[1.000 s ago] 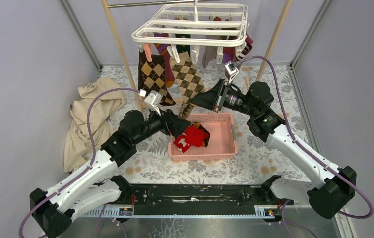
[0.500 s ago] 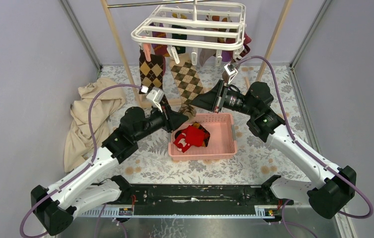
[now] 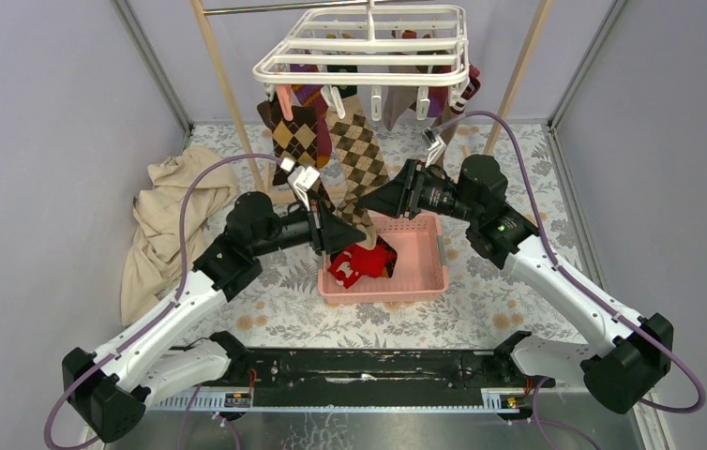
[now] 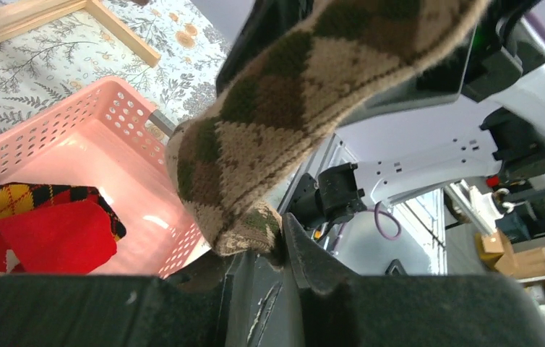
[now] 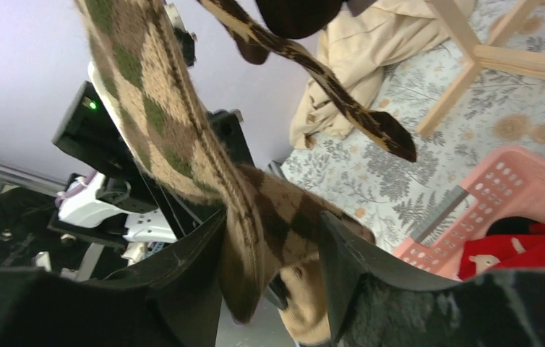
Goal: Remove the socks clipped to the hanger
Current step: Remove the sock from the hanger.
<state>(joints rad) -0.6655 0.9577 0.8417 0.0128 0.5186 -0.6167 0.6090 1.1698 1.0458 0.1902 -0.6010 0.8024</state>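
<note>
Pink basket (image 3: 417, 261) holding red sock (image 3: 355, 263), left gripper (image 4: 266, 247) pinching argyle sock (image 4: 291, 94), right gripper (image 5: 269, 249) parted

We get bright, even overhead light in the top view, with soft shadows. Wrist views bend at the edges. The argyle sock (image 4: 277, 123) near the lens looks soft, possibly motion blur. The basket (image 4: 60, 130) floor shows a glare patch.

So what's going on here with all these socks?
Two robot arms are taking socks off a white hanger. Both are at one tan argyle sock that hangs from it: the left tool pinches its toe end, and the right tool has its fingers apart on either side of it, higher up. A red sock already lies in the pink basket below.
</note>
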